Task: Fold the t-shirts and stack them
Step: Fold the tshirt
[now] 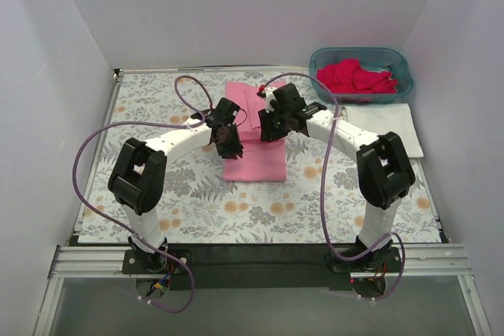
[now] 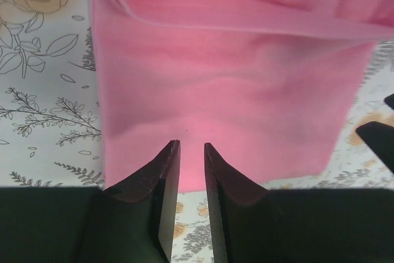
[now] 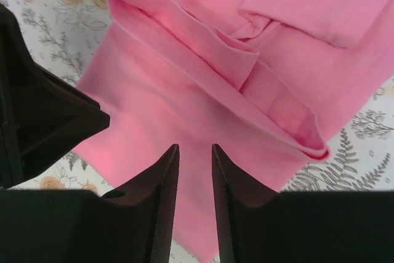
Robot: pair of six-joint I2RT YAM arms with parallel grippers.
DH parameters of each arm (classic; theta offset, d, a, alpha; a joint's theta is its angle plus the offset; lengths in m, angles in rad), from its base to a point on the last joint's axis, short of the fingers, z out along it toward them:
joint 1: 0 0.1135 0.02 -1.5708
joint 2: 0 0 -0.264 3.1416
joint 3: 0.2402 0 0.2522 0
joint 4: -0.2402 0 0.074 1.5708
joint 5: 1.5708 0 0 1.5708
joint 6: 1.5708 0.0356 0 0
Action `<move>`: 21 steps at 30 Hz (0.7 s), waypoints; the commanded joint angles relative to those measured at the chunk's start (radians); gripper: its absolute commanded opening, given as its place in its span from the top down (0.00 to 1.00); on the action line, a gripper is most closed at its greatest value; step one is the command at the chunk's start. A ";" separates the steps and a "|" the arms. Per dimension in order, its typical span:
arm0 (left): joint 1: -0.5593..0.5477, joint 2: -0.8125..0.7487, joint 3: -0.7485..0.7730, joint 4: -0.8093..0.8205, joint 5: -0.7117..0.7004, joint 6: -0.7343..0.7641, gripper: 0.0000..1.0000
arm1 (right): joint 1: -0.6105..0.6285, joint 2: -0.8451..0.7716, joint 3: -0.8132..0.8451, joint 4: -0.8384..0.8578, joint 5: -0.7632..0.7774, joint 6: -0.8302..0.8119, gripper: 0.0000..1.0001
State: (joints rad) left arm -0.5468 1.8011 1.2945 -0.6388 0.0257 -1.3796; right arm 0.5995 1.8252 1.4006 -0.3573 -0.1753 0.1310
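A light pink t-shirt (image 1: pixel 253 151) lies folded into a long strip on the middle of the floral cloth, its far end doubled over. My left gripper (image 1: pixel 226 138) hovers over the shirt's left side, and my right gripper (image 1: pixel 273 122) over its right side near the fold. In the left wrist view the left gripper (image 2: pixel 191 146) is open by a narrow gap above the pink t-shirt (image 2: pixel 234 84), holding nothing. The right gripper (image 3: pixel 194 147) is likewise open a little over the pink t-shirt (image 3: pixel 184 103), with its folded hem just ahead. A white t-shirt (image 1: pixel 386 127) lies folded at the right.
A teal basket (image 1: pixel 400 64) at the back right holds deep pink-red t-shirts (image 1: pixel 356 77). The grey-and-orange floral cloth (image 1: pixel 157 108) covers the table. White walls close in on three sides. The left gripper's dark body (image 3: pixel 43 121) shows at the left of the right wrist view.
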 commanded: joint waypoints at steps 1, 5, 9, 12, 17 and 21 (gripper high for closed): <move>0.011 0.032 -0.032 0.025 0.023 -0.006 0.78 | -0.003 0.088 0.030 0.034 -0.059 -0.008 0.71; 0.011 0.064 -0.057 0.022 0.010 -0.003 0.80 | -0.033 0.183 0.118 0.034 -0.049 -0.008 0.71; 0.013 0.055 -0.095 0.034 -0.010 -0.003 0.80 | -0.081 0.279 0.230 0.040 -0.033 -0.002 0.69; 0.016 0.050 -0.072 0.021 -0.009 0.001 0.79 | -0.128 0.330 0.325 0.041 -0.050 0.009 0.69; 0.053 0.046 0.018 0.025 -0.003 0.010 0.71 | -0.196 0.326 0.374 0.040 -0.147 0.051 0.65; 0.096 0.052 0.086 0.040 0.022 0.027 0.66 | -0.205 0.229 0.266 0.046 -0.275 0.048 0.63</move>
State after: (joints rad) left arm -0.4877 1.8759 1.3113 -0.6201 0.0425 -1.3750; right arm 0.3820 2.1536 1.7267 -0.3180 -0.3080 0.1677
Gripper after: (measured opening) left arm 0.327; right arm 0.360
